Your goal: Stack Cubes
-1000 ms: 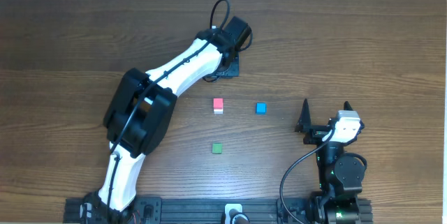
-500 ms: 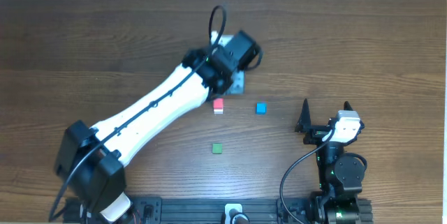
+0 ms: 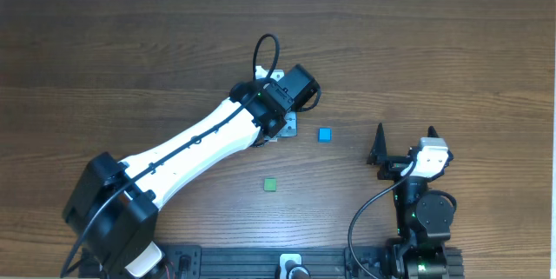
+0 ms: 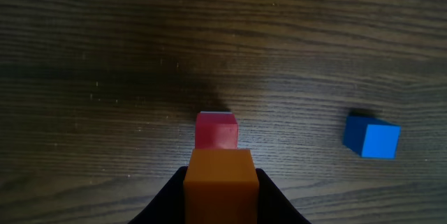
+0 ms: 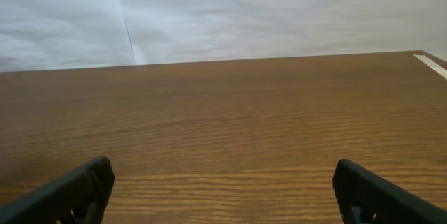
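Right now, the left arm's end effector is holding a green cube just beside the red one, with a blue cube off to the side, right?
Not quite: the left end effector holds an orange cube, not a green one; the left wrist view shows it. The red cube beside it and the blue cube off to the side are right.

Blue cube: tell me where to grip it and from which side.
Pinch two opposite side faces of the blue cube, coming straight down from above. It sits flat on the table, bare wood all round, so its sides look free.
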### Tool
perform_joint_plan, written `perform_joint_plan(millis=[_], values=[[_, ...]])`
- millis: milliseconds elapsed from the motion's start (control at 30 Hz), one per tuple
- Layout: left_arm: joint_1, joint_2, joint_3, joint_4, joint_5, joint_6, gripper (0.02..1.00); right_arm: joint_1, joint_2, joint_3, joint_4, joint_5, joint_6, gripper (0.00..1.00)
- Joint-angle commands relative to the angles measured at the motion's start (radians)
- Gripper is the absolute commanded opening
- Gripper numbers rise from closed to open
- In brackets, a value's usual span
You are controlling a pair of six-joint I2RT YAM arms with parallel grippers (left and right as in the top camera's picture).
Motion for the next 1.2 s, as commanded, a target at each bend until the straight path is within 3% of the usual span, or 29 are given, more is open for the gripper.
perform_joint_plan(millis=[33, 1200], values=[[0.000, 0.027, -0.008, 0.002, 0.000, -0.018, 0.077, -0.005, -0.007, -0.008, 0.000, -0.009, -0.002, 0.993], [0.014, 0.096, -0.008, 0.025, 0.000, -0.021, 0.091, -0.005, -0.007, -0.008, 0.000, -0.009, -0.002, 0.991]])
